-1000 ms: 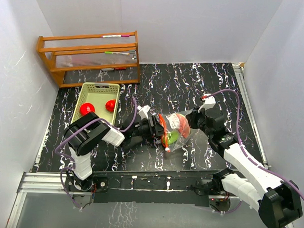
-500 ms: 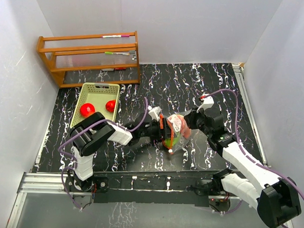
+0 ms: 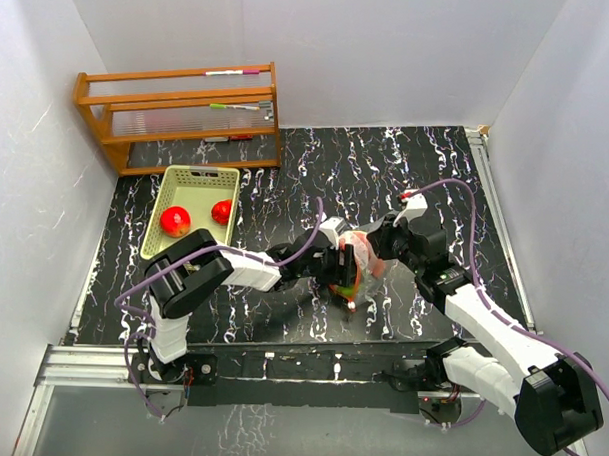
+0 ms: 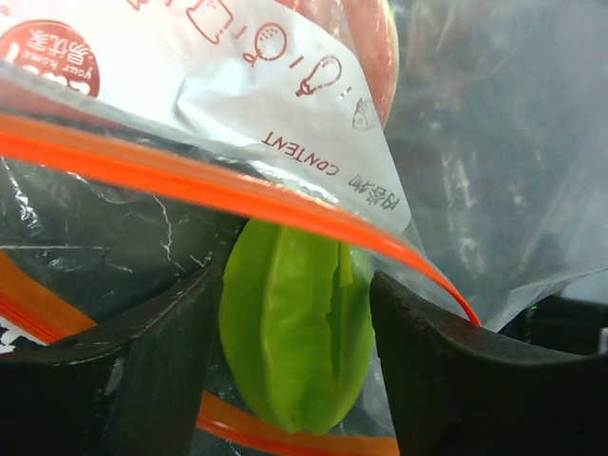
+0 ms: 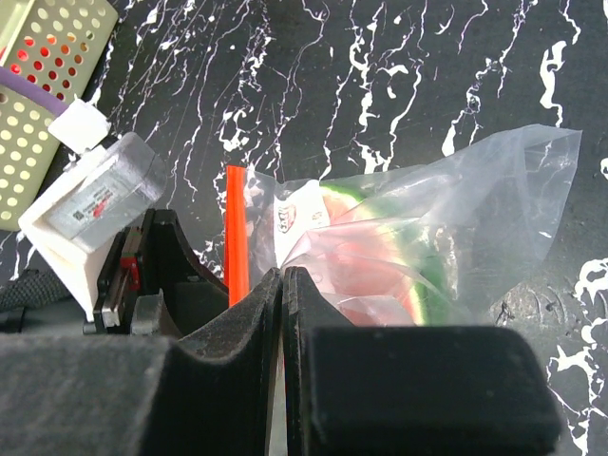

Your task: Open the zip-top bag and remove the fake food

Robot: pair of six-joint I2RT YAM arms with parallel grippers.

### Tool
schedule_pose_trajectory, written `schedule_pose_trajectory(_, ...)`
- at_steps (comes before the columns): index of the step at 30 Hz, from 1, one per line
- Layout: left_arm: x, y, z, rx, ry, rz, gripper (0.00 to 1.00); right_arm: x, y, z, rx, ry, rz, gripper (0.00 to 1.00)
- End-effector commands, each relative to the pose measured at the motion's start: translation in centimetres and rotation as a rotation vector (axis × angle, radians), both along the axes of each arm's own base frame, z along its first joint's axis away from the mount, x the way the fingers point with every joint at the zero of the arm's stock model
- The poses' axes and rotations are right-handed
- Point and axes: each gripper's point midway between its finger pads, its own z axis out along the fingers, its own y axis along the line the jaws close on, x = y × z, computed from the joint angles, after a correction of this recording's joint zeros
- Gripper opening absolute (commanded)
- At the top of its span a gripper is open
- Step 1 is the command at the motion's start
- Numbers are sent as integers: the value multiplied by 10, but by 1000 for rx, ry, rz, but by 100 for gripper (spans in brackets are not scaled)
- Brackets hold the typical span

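The zip-top bag lies mid-table, clear with a red zip strip and a white label. Its mouth is open toward the left. My left gripper is inside the mouth, and its open jaws are closing around a green fake-food piece. My right gripper is shut on the bag's upper plastic edge and holds it up. A watermelon slice with green rind is inside the bag. Two red round fruits lie in the basket.
The pale green slotted basket stands at the left and shows in the right wrist view. A wooden rack stands at the back left. White walls close in both sides. The metal rail runs along the near edge.
My left gripper has moved right, from beside the bag's mouth into it, around the green piece. The right gripper has stayed on the bag and barely moved.
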Motion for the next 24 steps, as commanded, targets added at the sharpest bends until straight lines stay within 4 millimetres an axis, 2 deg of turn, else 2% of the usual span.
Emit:
schedule_pose_trajectory(1, -8, 15, -22, 155, -26, -4, 56, 5, 1, 15, 41, -64, -11, 8)
schedule_pose_trajectory(4, -7, 16, -24, 169, -28, 0, 43, 4, -1, 15, 39, -68, -18, 8)
schedule_pose_trajectory(5, -7, 17, -25, 177, -27, 2, 42, 4, -1, 16, 38, -68, -20, 8)
schedule_pose_trajectory(10, -3, 23, -12, 181, -59, 26, 40, 5, -2, 17, 34, -72, -24, 8)
schedule_pose_trajectory(24, 4, 76, 28, 206, -116, 105, 39, 9, -7, 13, 21, -55, -61, 8)
